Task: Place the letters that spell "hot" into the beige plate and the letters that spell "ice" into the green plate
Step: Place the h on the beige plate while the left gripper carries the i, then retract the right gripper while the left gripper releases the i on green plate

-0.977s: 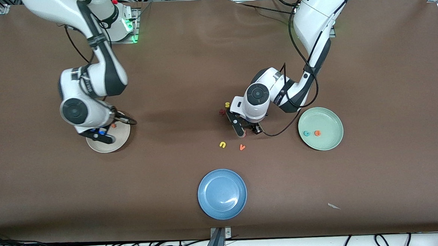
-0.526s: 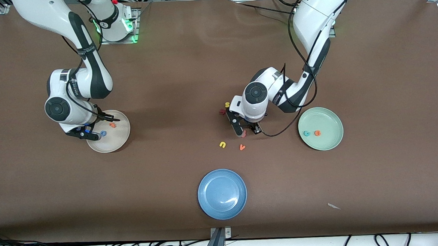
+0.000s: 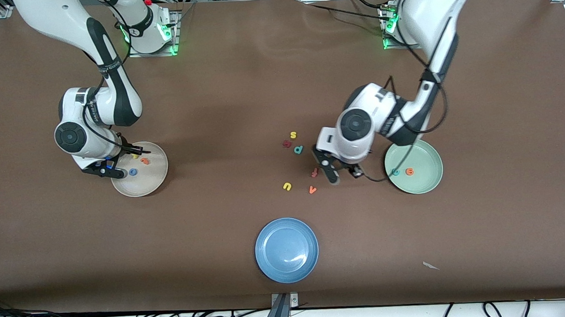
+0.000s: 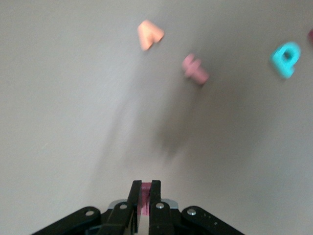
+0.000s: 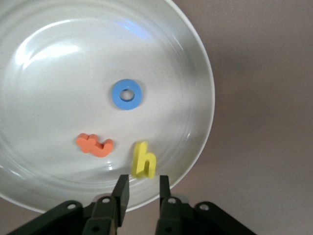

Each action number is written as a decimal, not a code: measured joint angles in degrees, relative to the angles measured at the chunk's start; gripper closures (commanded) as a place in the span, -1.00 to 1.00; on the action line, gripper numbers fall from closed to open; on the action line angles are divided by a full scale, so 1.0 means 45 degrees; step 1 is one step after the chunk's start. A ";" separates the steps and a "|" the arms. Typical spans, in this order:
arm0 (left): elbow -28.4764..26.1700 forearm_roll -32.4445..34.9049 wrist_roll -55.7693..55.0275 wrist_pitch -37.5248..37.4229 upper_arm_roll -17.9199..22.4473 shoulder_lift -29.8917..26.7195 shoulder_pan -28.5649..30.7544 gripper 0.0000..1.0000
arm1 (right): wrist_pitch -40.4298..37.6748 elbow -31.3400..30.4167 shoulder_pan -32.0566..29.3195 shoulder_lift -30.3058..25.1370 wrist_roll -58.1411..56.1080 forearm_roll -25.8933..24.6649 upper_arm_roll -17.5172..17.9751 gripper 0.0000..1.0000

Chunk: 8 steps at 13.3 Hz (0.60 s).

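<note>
I see the beige plate (image 3: 155, 177) toward the right arm's end of the table, holding the yellow "h" (image 5: 143, 159), the blue "o" (image 5: 126, 94) and the orange "t" (image 5: 95, 145). The right gripper (image 5: 141, 187) hangs over that plate's rim, just above the "h" — its jaws stand a little apart with nothing between them.

The green plate (image 3: 429, 184) sits toward the left arm's end, with the teal "c" (image 3: 396, 172) and the orange "e" (image 3: 410, 171) in it. The left gripper (image 4: 145, 187) is in the air over bare table beside the green plate, jaws pinched on the dark red "i" (image 4: 145, 191). On the table nearby lie the reddish "f" (image 3: 314, 172), orange "v" (image 3: 312, 190) and teal "p" (image 3: 299, 149).
</note>
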 measured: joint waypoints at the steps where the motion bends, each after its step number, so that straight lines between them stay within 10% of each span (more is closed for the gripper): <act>1: 0.0001 0.0000 0.0608 -0.0376 0.0112 -0.0150 0.0402 1.00 | 0.0007 0.0089 0.0000 -0.0013 0.0000 0.0000 0.0000 -0.98; 8: -0.0699 0.0000 0.2637 -0.1249 0.0363 -0.0272 0.2320 0.80 | -0.4214 0.4265 -0.0001 -0.0647 -0.0062 0.0000 -0.0423 -0.99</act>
